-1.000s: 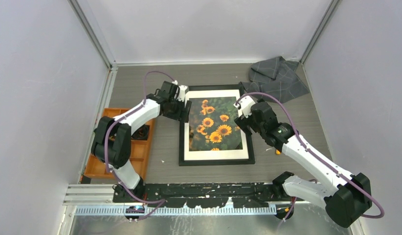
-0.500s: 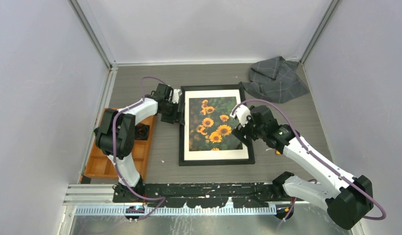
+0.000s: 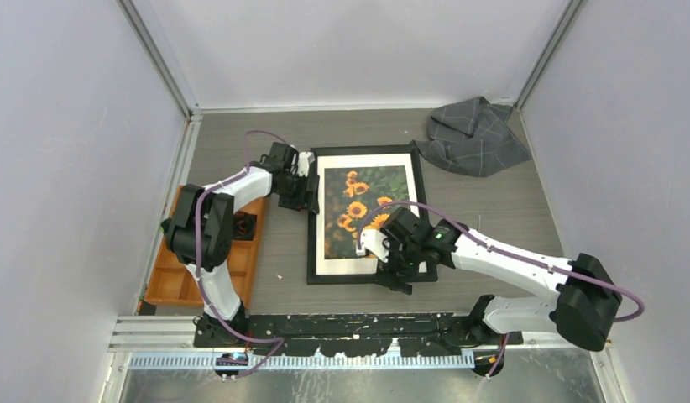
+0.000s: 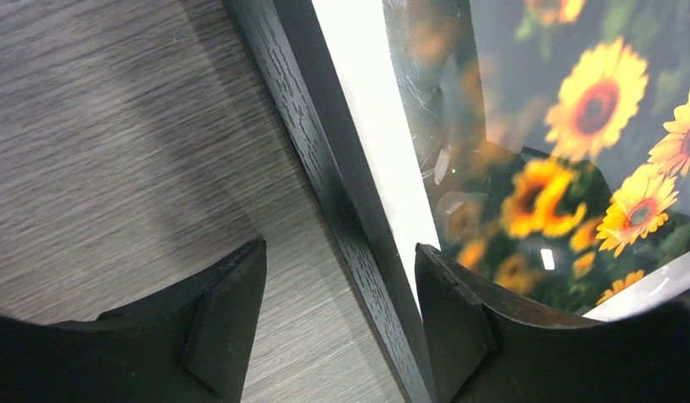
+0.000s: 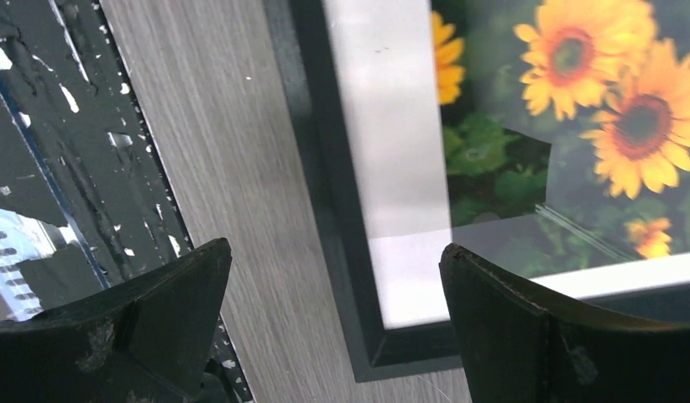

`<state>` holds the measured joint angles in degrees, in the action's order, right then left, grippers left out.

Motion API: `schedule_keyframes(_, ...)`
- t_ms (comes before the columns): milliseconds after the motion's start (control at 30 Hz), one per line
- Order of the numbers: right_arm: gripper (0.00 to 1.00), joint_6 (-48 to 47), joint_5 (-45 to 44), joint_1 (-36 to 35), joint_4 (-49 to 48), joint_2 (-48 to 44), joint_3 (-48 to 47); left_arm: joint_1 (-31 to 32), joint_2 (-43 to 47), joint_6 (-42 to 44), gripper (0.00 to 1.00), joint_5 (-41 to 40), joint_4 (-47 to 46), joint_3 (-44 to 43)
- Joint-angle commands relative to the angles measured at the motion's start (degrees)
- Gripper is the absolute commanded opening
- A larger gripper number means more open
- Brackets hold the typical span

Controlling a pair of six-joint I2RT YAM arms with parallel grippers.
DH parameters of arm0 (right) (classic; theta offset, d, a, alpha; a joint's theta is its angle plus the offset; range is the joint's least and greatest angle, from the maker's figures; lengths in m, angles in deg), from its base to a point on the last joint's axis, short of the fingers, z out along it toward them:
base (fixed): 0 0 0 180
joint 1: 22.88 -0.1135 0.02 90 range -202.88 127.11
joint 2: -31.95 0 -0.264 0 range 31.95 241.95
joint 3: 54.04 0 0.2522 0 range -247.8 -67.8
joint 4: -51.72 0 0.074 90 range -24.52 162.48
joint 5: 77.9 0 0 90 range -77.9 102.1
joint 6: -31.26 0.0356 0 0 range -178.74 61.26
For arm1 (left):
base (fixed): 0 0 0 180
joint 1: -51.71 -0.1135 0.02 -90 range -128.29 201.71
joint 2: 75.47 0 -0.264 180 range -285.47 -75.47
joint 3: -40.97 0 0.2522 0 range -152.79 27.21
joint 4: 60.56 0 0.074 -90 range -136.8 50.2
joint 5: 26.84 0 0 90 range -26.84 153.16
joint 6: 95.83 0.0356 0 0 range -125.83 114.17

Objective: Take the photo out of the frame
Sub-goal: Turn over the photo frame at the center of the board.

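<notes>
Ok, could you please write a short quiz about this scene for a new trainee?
1. True or false: the photo sits inside the frame.
2. Which gripper has its fingers either side of the frame's edge nearest the orange tray? A) left gripper B) right gripper C) neither
3. What lies at the table's far right corner?
Key: 1 true; 2 A; 3 a grey cloth.

The photo [image 3: 354,206] — sunflowers — sits inside the black frame [image 3: 342,278], lying flat.

No legible text or labels, apparently, on anything
</notes>
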<state>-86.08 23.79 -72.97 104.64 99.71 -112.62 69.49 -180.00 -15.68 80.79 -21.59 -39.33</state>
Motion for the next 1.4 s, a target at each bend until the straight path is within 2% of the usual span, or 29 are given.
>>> schedule_keyframes(0, 0.98, 0.78, -0.89, -3.39, -0.66, 2.58, -1.44, -0.64, 1.82, 3.14, 0.68, 1.20, 1.40, -1.26)
schedule_keyframes(133, 0.89, 0.79, -3.83, -6.56, -2.13, 6.61, -0.94, -0.64, 2.80, 5.10, 0.70, 2.21, 3.53, -2.65)
schedule_keyframes(333, 0.88, 2.17, -14.74, -9.51, -7.33, 11.58, -0.36, -1.02, 6.86, 8.08, 0.72, 3.03, 4.67, -2.24)
schedule_keyframes(467, 0.82, 2.37, -18.82, -9.57, -10.91, 11.84, 0.41, -1.73, 10.20, 9.11, 0.72, 3.35, 3.82, -1.39)
schedule_keyframes(600, 0.72, 2.07, -19.55, -9.55, -10.99, 13.72, 0.55, -1.86, 12.07, 9.59, 0.73, 4.31, 4.71, -1.82)
schedule_keyframes(833, 0.67, 1.60, -16.74, -9.92, -9.56, 14.65, 0.51, -1.87, 17.08, 13.25, 0.73, 6.64, 4.88, -0.39)
schedule_keyframes(933, 0.55, 1.61, -17.65, -10.26, -9.54, 16.74, 0.27, -1.87, 19.64, 15.63, 0.76, 8.28, 3.79, 1.75)
schedule_keyframes(1100, 0.24, 1.73, -18.07, -10.89, -9.19, 18.21, -0.46, -1.87, 26.33, 21.03, 0.85, 11.69, -1.10, 8.64)
schedule_keyframes(1200, 0.03, 1.92, -18.80, -10.87, -9.14, 17.53, -0.82, -1.87, 33.28, 26.23, 0.92, 13.66, -7.60, 15.49)
schedule_keyframes(1333, 0.01, 2.04, -18.36, -9.74, -9.43, 15.31, -1.02, -1.87, 43.03, 36.60, 0.94, 19.51, -19.78, 29.00)
schedule_keyframes(1367, 0.01, 2.10, -18.03, -9.31, -9.26, 14.76, -1.10, -1.80, 43.06, 39.88, 0.95, 21.86, -18.86, 30.12)
